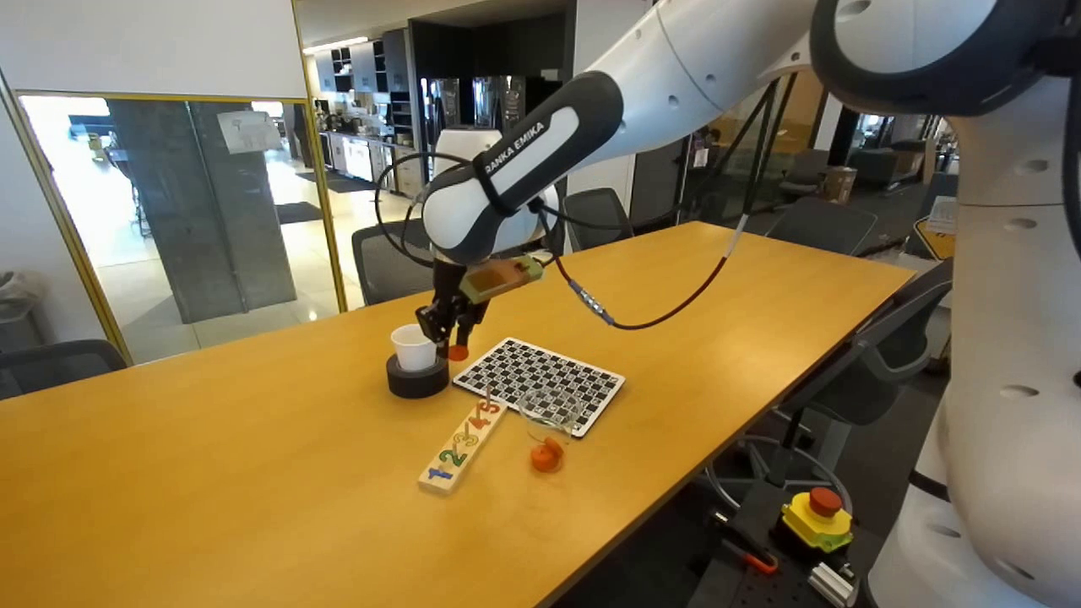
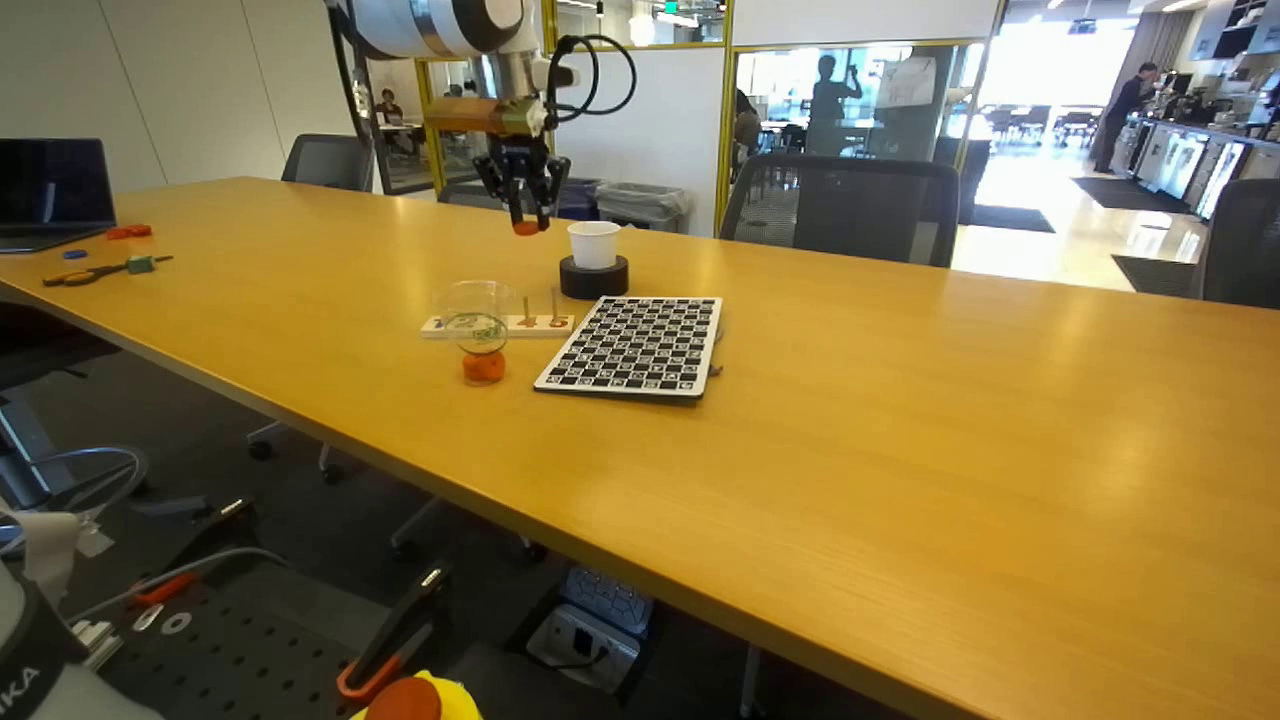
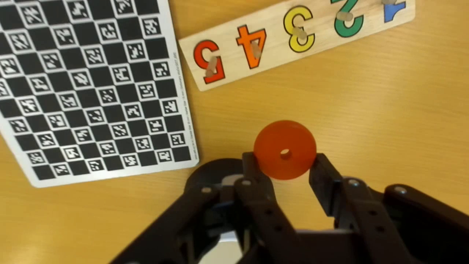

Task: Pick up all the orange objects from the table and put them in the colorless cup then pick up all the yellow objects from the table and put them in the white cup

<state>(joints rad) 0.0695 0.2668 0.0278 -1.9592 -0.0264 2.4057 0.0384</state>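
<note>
My gripper [image 3: 285, 158] is shut on an orange disc [image 3: 285, 134] with a small centre hole, held by its edges. In both exterior views the gripper [image 1: 453, 336] [image 2: 529, 205] holds the disc [image 1: 458, 353] [image 2: 526, 229] above the table, close beside the white cup [image 1: 413, 344] [image 2: 594, 243]. The white cup stands upright on a black round base [image 1: 417, 380] [image 2: 594, 279]; in the wrist view the fingers mostly hide it. The colorless cup [image 1: 540, 419] [image 2: 470, 300] stands upright nearer the front edge, with orange pieces [image 1: 545, 457] [image 2: 483, 369] at its bottom. No loose yellow objects are in view.
A black-and-white checkered board [image 1: 540, 376] [image 2: 640, 345] [image 3: 91, 91] lies between the cups. Beside it lies a wooden number board [image 1: 463, 447] [image 3: 274, 29] with upright pegs. A laptop [image 2: 50, 195], scissors [image 2: 85, 275] and small coloured pieces lie at the table's far end.
</note>
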